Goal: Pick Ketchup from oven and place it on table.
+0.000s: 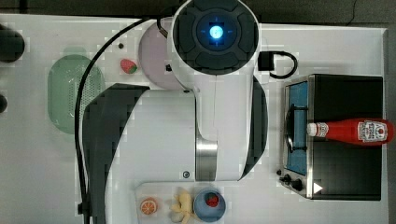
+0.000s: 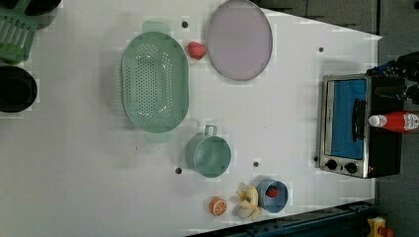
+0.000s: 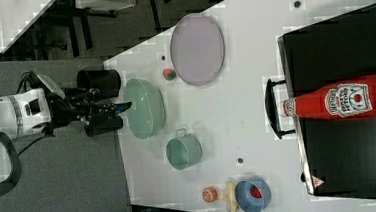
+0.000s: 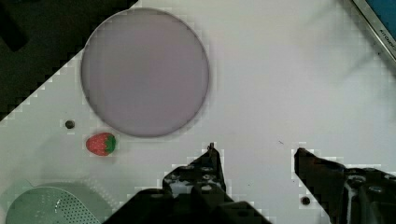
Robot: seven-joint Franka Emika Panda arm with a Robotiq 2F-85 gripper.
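The Ketchup [image 1: 350,131] is a red bottle with a white cap, lying on its side on the oven's black top [image 1: 348,95]. Its cap points toward the oven door's side and juts over the handle. The bottle [image 3: 343,98] shows the same way in the right view, and in the left view the Ketchup [image 2: 395,121] lies on the oven [image 2: 385,153]. My gripper [image 4: 256,156] is open with nothing between its fingers. It hangs high over bare white table [image 4: 280,93] beside the lilac plate, far from the oven. In the right view the gripper [image 3: 118,107] is at the right view's left.
On the table [image 2: 74,173] lie a lilac plate [image 2: 239,39], a strawberry [image 2: 196,50], a green colander [image 2: 154,81], a green mug [image 2: 209,155], a blue bowl [image 2: 273,195] and an orange slice [image 2: 217,206]. Black cups [image 2: 17,89] stand at the left view's left edge.
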